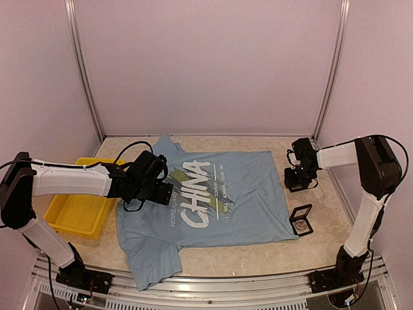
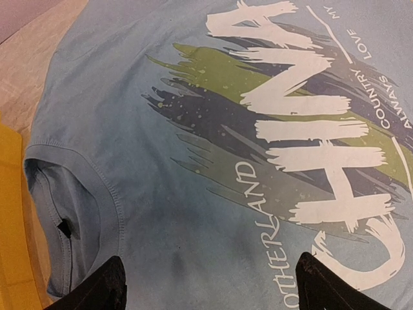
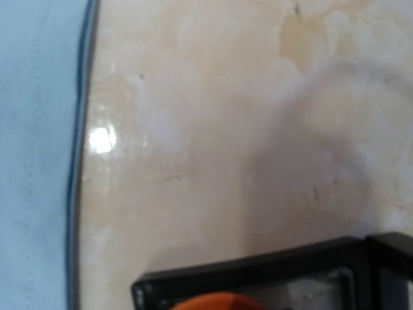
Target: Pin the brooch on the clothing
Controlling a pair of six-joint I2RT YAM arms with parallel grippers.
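Note:
The light blue T-shirt [image 1: 219,194] with white "CHINA" lettering lies flat on the table. It fills the left wrist view [image 2: 161,129]. My left gripper [image 1: 153,185] hovers over the chest near the collar [image 2: 71,213]. It is open and empty [image 2: 216,298], with the shirt showing between its dark fingertips [image 2: 103,290]. My right gripper [image 1: 299,176] is just off the shirt's right edge [image 3: 39,161]; its fingers do not show. A small open black box [image 1: 302,219] lies near it, with a small round thing inside. A blurred orange shape [image 3: 213,302] shows by the box [image 3: 258,271].
A yellow tray [image 1: 80,206] stands left of the shirt, under the left arm. The beige tabletop [image 3: 245,129] shows right of the shirt. Pale walls and metal posts close in the back and sides.

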